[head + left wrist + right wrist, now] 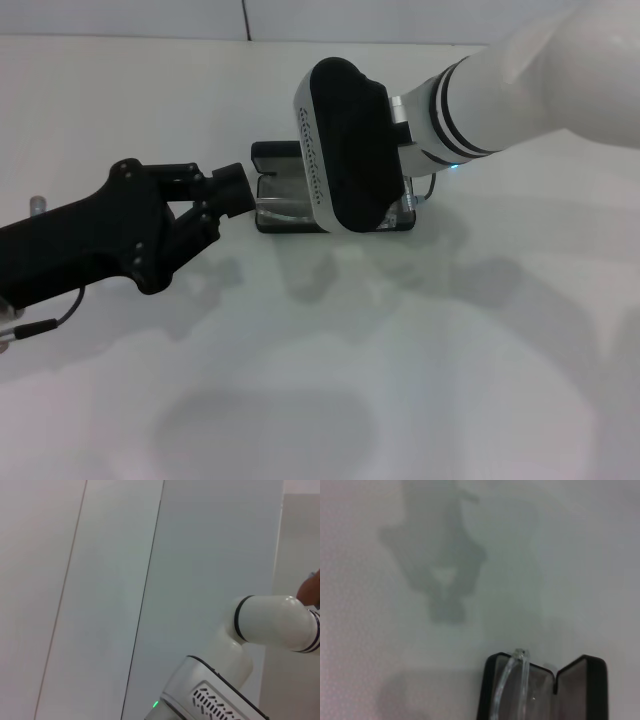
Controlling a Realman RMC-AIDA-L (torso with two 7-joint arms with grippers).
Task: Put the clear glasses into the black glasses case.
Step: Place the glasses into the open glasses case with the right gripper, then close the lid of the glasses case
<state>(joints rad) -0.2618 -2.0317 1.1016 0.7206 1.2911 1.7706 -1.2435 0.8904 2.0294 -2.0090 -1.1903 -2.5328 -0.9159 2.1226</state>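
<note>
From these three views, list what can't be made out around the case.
- Right gripper: head view, hidden under its own wrist; absent from its wrist view.
- Case middle: head view, covered by that wrist.
- Glasses: right wrist view, cut off by the edge; whether fully seated is unclear.
- Left gripper: head view, held high, left of the case; finger gap unclear.

No legible text or labels

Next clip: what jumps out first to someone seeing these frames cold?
The right arm's bulky white and black wrist housing hangs directly over the open black glasses case at the table's middle, hiding most of it. The black left gripper is held well above the table, left of the case. In the right wrist view, the clear glasses sit in the case, one arm poking above its rim.
</note>
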